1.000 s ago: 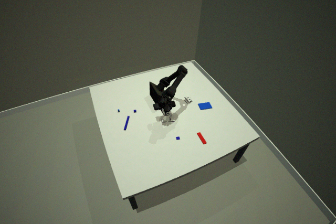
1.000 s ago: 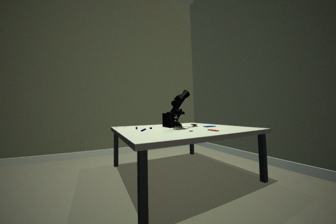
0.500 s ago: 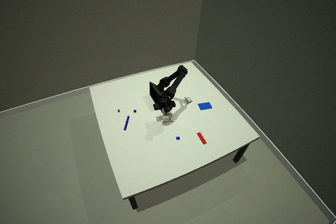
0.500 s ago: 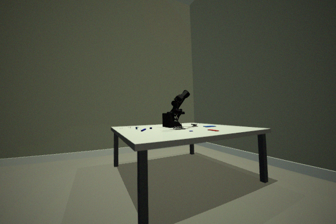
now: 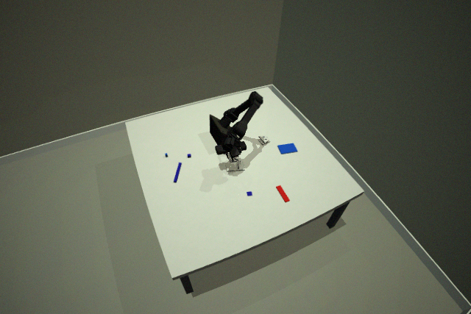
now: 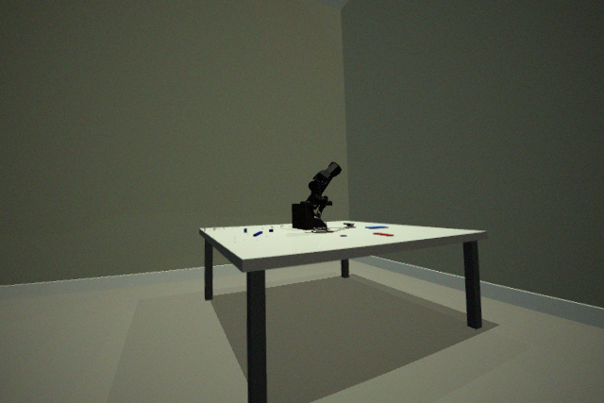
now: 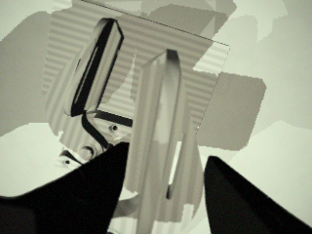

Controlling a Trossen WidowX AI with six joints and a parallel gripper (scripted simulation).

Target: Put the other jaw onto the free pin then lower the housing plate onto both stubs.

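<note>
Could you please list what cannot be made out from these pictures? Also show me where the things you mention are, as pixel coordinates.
- Gear teeth meshing: wrist view, hidden by the held jaw (image 7: 161, 112).
- Pincer (image 7: 168, 157) contact: wrist view, lower frame edge cuts off the fingers.
- Pins: top view, too small, partly behind the arm (image 5: 249, 112).
- Housing plate's identity: exterior view, parts too small.

The held jaw (image 7: 161, 117) runs past the wrist view's near edge. Its pin is hidden; gear teeth are indiscernible.

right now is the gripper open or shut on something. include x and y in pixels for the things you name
Shut on something: the black gripper (image 5: 234, 158) (image 6: 319, 226) (image 7: 168, 157) has the long pale upright jaw (image 7: 161, 112) between its dark fingers in the wrist view.
</note>
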